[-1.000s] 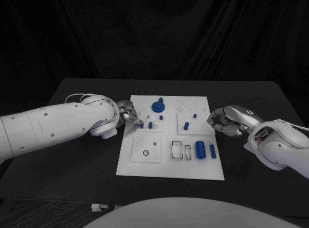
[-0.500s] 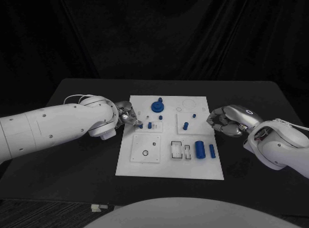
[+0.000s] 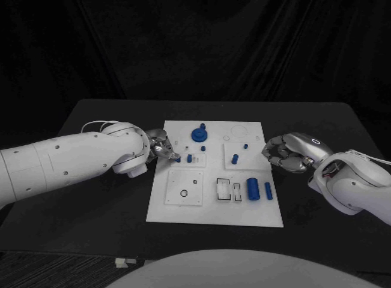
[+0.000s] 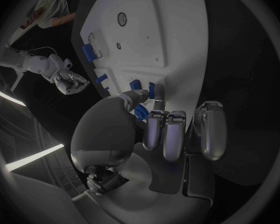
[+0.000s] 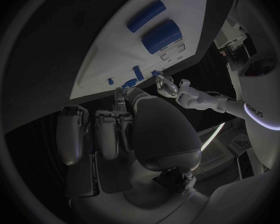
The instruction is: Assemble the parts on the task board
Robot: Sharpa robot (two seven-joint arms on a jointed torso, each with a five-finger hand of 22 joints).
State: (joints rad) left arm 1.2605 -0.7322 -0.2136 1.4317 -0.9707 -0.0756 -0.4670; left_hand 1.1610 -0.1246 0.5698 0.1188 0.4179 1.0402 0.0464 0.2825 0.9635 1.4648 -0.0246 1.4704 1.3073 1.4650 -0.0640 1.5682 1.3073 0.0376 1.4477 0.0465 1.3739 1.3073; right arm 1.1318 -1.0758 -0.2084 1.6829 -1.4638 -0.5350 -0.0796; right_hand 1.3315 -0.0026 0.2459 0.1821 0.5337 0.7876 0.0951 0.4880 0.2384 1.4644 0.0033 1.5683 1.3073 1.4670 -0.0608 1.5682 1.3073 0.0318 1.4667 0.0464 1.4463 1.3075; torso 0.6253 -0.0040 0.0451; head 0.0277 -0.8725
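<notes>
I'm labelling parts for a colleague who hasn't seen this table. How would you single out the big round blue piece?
Start at the white task board in the middle of the black table. Go to its far edge, left of centre, to the large round blue knob with a short stem standing up from it. The other blue parts on the board are slimmer pegs and cylinders; this is the widest disc-shaped one.

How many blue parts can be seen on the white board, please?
8: knob and peg at far middle, two pegs by the left hand, two pegs right, two cylinders near right. More may be hidden.
</notes>
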